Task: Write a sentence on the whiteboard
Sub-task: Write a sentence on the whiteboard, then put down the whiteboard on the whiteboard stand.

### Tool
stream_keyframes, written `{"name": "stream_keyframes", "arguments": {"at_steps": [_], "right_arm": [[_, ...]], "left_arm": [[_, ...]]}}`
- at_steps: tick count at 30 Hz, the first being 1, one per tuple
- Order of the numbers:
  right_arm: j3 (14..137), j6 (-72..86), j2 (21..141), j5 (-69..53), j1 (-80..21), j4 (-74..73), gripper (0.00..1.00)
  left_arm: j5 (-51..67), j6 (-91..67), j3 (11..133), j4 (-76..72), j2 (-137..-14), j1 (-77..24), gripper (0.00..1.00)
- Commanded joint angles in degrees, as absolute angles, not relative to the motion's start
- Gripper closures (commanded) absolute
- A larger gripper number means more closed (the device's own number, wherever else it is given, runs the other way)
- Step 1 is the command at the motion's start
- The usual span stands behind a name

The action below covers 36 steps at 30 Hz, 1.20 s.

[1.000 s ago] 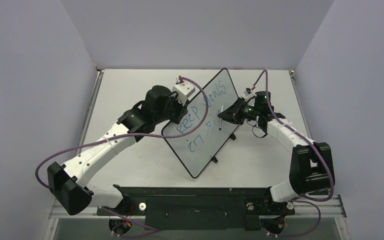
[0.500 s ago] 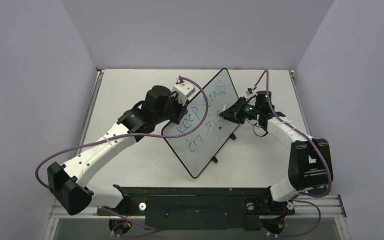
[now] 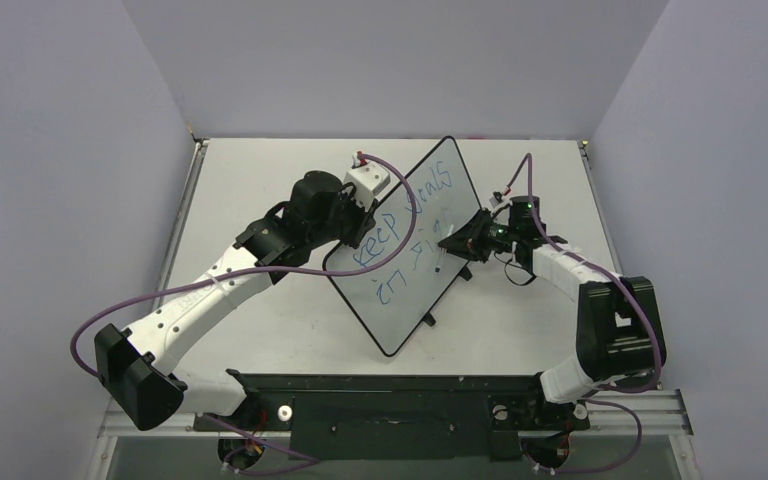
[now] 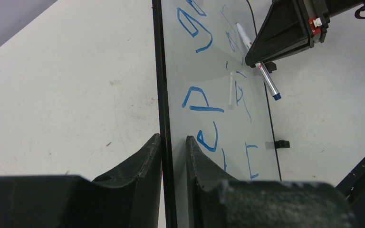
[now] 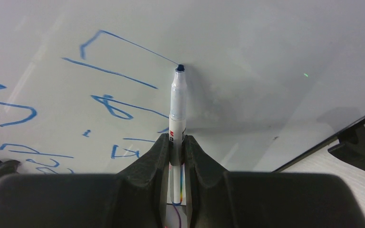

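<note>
Right wrist view: right hand (image 5: 177,142) clenching a white blue-tipped marker (image 5: 177,102) against the glossy black-rimmed whiteboard (image 5: 266,57), which the left hand (image 4: 173,147) pinches by its rim; hard pressure could skew the blue lettering (image 5: 109,71).

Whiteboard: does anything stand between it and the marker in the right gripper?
Nothing visible does. The right gripper holds the white-barrelled blue marker, its tip touching the glossy white, black-rimmed whiteboard at a blue stroke's end.
</note>
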State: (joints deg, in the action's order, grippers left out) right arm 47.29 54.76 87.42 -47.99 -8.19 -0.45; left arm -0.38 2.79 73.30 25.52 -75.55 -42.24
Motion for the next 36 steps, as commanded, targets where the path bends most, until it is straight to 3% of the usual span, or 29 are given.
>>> {"name": "stream_keyframes", "arguments": {"at_steps": [1, 13, 21, 28, 33, 36], "right_arm": [[45.93, 54.19, 84.89, -48.58, -8.09, 2.4, 1.0], [48.04, 48.66, 73.88, -44.04, -6.44, -9.23, 1.0], [40.16, 65.64, 69.19, -52.72, -5.04, 10.76, 1.0], [40.92, 49.74, 63.41, -48.56, -8.39, -15.87, 1.0], [36.04, 49.5, 62.01, -48.23, -11.7, -16.51, 1.0], [32.29, 55.76, 61.97, -52.66, -11.26, -6.78, 1.0]], "left_arm": [[3.6, 4.66, 71.79, 31.29, -75.39, -44.36, 1.0], [3.55, 4.61, 71.7, 31.29, -75.19, -44.43, 1.0], [3.45, 4.59, 71.46, 31.16, -74.6, -44.43, 1.0], [3.34, 4.59, 71.67, 31.28, -74.87, -44.43, 1.0], [3.19, 4.65, 71.66, 31.36, -74.79, -44.45, 1.0], [3.21, 4.65, 71.63, 31.38, -74.86, -44.39, 1.0]]}}
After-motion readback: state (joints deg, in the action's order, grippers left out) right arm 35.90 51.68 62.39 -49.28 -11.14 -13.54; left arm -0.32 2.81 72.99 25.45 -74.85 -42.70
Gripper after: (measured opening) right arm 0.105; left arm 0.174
